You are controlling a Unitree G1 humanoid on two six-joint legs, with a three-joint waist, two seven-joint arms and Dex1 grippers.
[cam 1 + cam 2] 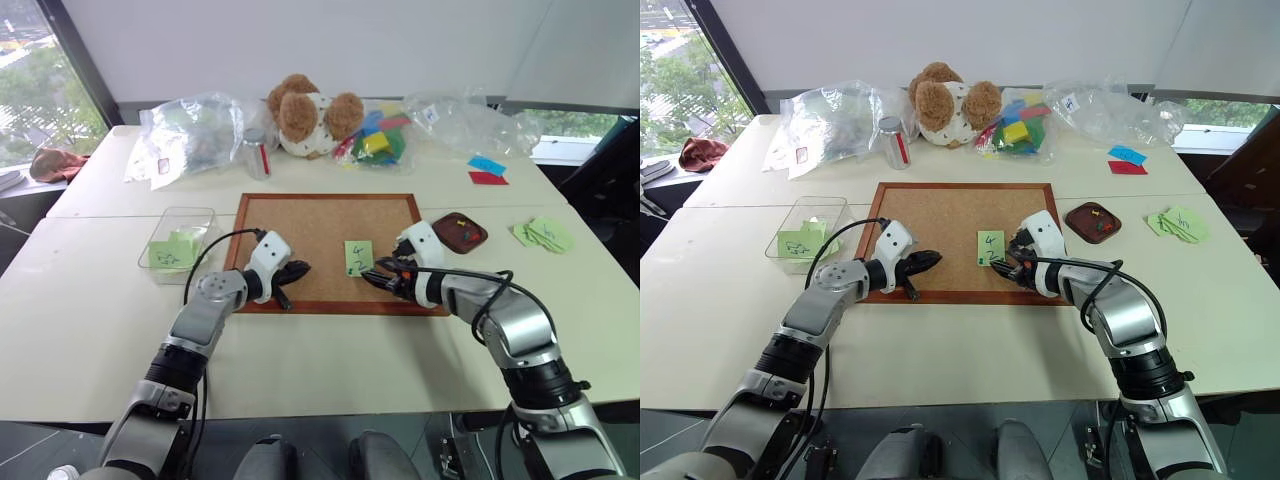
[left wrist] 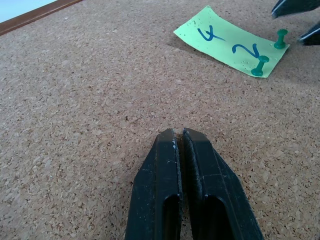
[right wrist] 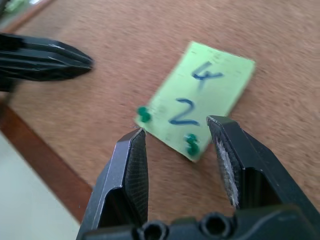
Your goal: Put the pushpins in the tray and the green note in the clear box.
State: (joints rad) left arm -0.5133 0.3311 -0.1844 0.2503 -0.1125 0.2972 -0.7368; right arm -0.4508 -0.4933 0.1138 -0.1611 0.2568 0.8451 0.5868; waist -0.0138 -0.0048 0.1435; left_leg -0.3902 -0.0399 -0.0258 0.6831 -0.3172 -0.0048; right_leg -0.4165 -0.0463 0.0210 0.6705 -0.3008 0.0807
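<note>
The green note (image 1: 359, 257), marked "4" over "2", lies on the corkboard, held by two green pushpins (image 3: 191, 144) (image 3: 144, 114) at its near corners. My right gripper (image 3: 176, 127) is open just before the note's near edge, with one pin in line with the gap between its fingers and untouched. My left gripper (image 1: 298, 270) is shut and empty, low over the board to the left of the note. The dark brown tray (image 1: 482, 236), with small coloured bits in it, sits right of the board. The clear box (image 1: 160, 225) on the left holds another green note.
The wood-framed corkboard (image 1: 320, 225) fills the table's middle. Along the far edge are a teddy bear (image 1: 305, 110), clear plastic bags (image 1: 195, 130), a small can (image 1: 257, 152) and coloured blocks (image 1: 380, 142). Loose green notes (image 1: 545, 235) and blue and red slips (image 1: 487, 170) lie at the right.
</note>
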